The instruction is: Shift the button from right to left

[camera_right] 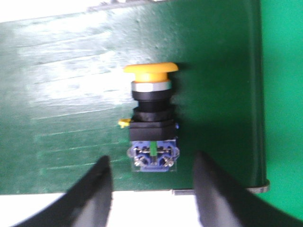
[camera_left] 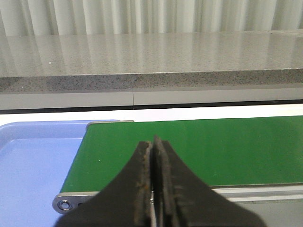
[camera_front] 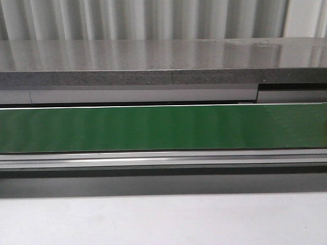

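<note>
One button [camera_right: 151, 118] on green belt [camera_right: 71, 94]; two tools apart.

Left gripper [camera_left: 154, 184]: 2 matte black fingers [camera_left: 173, 189] with broad bases that taper in curved sweeps to narrow tips; the inner faces are worn, with brownish scuffing and a pale metallic glint low along the seam. Right gripper [camera_right: 152, 189]: 2 matte black fingers [camera_right: 97, 194] of the same curved, tapering shape, smooth, unmarked and slightly blurred. No arm, cable, screw or marking shows in the front view.
</note>
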Controlling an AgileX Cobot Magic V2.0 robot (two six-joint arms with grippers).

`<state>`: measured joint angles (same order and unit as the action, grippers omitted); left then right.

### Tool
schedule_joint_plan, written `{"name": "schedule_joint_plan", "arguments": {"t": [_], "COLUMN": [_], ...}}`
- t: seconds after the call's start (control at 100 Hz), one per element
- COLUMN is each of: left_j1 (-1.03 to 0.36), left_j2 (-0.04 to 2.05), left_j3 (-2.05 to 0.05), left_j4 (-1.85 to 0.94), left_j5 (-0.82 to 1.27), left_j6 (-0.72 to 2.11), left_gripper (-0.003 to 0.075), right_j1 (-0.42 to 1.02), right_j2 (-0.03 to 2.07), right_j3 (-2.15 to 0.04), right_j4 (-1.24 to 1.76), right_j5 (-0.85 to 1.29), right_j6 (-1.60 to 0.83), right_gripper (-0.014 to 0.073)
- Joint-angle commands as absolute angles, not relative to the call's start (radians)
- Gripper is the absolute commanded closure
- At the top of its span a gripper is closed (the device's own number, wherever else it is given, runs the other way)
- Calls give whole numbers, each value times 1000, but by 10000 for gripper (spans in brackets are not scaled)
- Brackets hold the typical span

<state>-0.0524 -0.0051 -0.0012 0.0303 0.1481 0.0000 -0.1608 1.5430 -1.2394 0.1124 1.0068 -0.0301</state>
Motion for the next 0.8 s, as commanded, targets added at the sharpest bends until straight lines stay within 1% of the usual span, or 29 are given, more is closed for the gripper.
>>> {"name": "schedule_joint_plan", "arguments": {"t": [0.0,0.1,0.17,0.22,0.5,0.79], "left_j1": [-54,-54,-54,-54,-54,-54], "left_j2": [-39,-39,-39,-39,-39,-39], "left_j3": [23,23,23,23,23,23], "left_j4": [29,29,29,29,29,29], "left_j5": [67,67,67,67,67,67], "left_j6": [-7,-7,-7,-7,-7,-7], "left_gripper": [740,740,740,740,740,740], "right_j1": [-135,-96,-73,-52,59,76], "right_j2": [1464,1427,1397,1374,1181,887], "right_j3": [-1265,-1261,-1253,-1242,-1114,-896], "right_j4": [120,115,115,115,115,113], "right_j5": [996,1001,1003,999,924,821], "right_j6": [-52,-59,-77,-79,-80,-91], "right_gripper": [372,571,669,657,660,660]}}
